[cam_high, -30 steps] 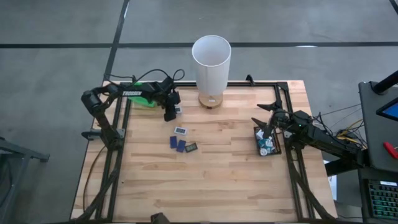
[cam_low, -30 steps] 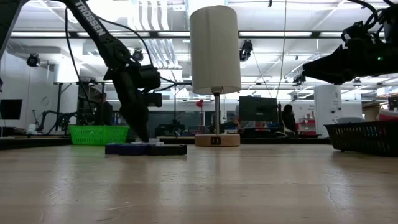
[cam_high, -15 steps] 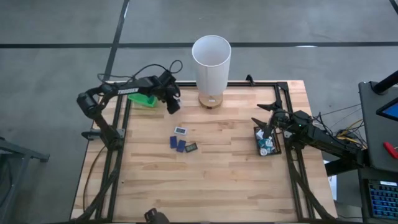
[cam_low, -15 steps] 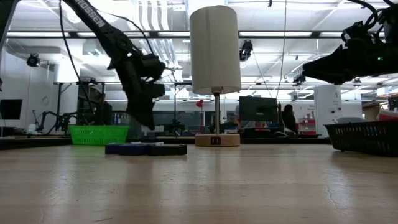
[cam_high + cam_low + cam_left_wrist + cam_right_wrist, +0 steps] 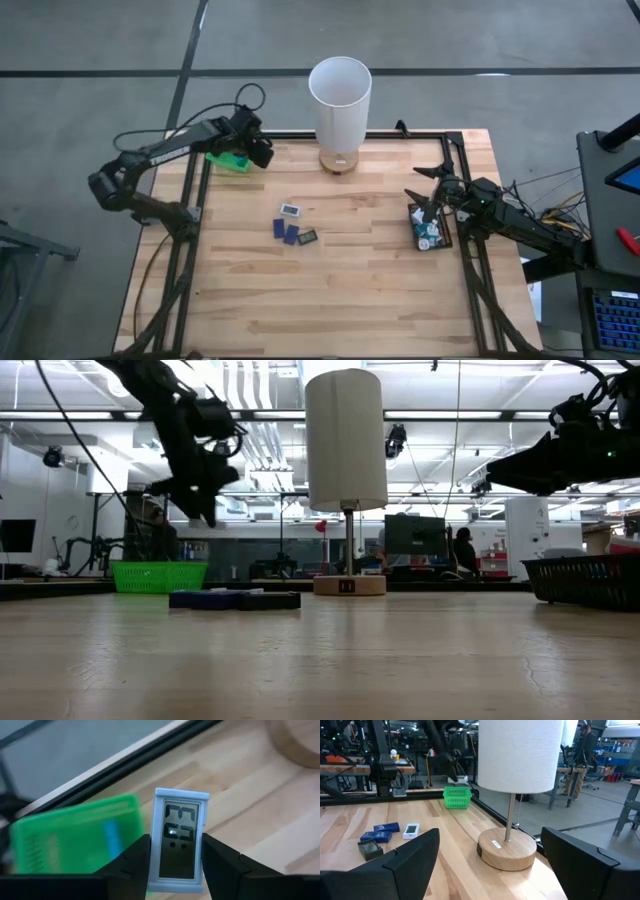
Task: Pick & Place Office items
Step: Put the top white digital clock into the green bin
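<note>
My left gripper (image 5: 262, 153) hangs in the air at the table's far left, beside the green tray (image 5: 230, 160), shut on a small white digital display (image 5: 177, 845). In the low view it (image 5: 205, 510) is well above the table. The other office items lie flat mid-table: a white one (image 5: 290, 209), two blue ones (image 5: 279, 228) (image 5: 292, 234) and a dark one (image 5: 308, 237). My right gripper (image 5: 428, 195) waits open over the black tray (image 5: 413, 216), which holds several small pieces. My left gripper pinches the white display between its two fingers, one on each long side edge (image 5: 151, 855), on the lower half of the case. The fingers point down. The display is lifted clear, its screen facing the wrist camera, above the table edge by the green tray (image 5: 75, 840).
A tall white lamp (image 5: 340, 95) stands on a round wooden base (image 5: 506, 849) at the far middle of the table. A black frame rail runs along the table's edges. Bare wood lies between the mid-table items and the black tray (image 5: 585, 580).
My left gripper has risen from the table near the mid-table items and moved toward the far-left corner, up to the green tray, carrying the white display lifted clear. The right arm has kept still.
</note>
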`<state>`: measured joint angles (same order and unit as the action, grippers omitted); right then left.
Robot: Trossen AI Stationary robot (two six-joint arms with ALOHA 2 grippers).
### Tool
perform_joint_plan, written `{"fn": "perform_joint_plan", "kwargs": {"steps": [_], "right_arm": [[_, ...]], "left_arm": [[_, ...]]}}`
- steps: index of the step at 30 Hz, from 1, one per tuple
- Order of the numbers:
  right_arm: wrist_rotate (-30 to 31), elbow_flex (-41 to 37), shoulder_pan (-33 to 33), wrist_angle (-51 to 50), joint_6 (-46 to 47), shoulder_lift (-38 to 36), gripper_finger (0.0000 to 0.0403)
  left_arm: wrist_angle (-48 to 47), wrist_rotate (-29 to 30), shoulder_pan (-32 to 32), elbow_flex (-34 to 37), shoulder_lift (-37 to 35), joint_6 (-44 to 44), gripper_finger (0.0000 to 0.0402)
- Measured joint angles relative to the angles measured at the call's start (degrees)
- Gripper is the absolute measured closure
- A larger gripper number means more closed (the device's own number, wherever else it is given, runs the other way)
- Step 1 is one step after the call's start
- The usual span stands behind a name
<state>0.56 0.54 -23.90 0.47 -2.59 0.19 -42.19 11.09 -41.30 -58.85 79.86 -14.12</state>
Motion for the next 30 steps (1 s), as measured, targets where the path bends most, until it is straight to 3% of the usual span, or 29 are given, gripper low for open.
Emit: {"fn": "perform_joint_plan", "kwargs": {"steps": [6,13,22,30], "right_arm": [[0.01,0.0,0.0,0.02,0.0,0.0,0.0054],[0.0,0.0,0.0,0.01,0.0,0.0,0.0057],[0.0,0.0,0.0,0.0,0.0,0.0,0.0055],[0.02,0.0,-0.01,0.0,0.0,0.0,0.0057]], "left_arm": [[-7.8,3.93,-0.67,0.02,-3.92,-5.86,0.0254],[-10.7,4.16,-3.57,1.32,-5.03,-7.34,0.0251],[-2.71,3.12,-11.12,9.5,-4.92,-7.32,0.0247],[7.06,-5.15,-17.75,14.28,-4.91,-1.11,0.025]]}}
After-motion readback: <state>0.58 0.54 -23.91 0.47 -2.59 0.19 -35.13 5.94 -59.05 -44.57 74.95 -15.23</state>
